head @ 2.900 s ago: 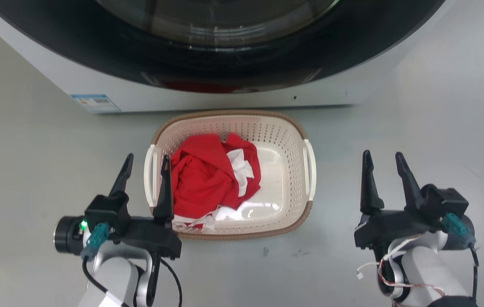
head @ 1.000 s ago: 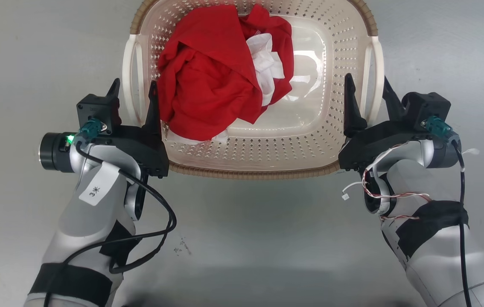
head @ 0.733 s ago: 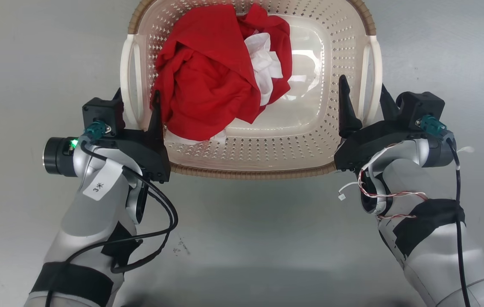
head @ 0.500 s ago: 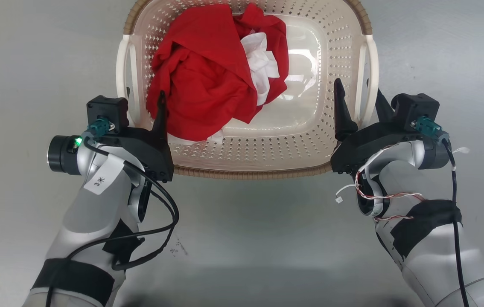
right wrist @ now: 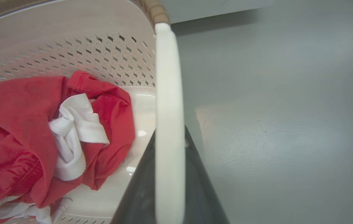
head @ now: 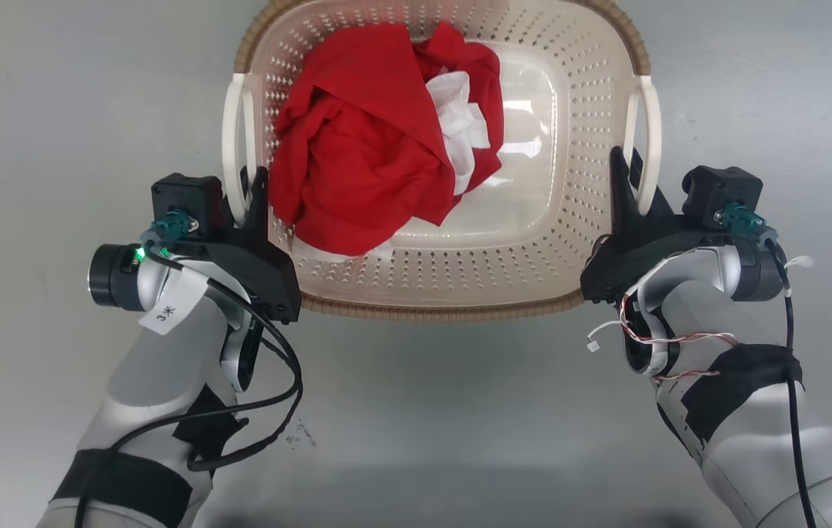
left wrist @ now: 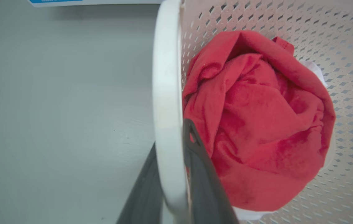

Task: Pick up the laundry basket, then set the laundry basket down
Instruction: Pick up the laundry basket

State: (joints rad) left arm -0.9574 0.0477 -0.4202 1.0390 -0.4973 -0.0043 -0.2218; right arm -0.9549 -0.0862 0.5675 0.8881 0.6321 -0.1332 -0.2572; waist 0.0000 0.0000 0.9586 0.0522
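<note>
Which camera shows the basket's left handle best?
Left wrist view: the left handle of the laundry basket runs close up, with the left hand pinching it. Head view shows it small, its lower end behind that hand. Right wrist view shows the opposite handle.

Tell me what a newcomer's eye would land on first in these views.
First, the crumpled red garment heaped in the left half of the cream laundry basket, with a white cloth bunched against it. Next, at the basket's near corners, the left gripper closed on the left white handle and the right gripper closed on the right white handle.
</note>
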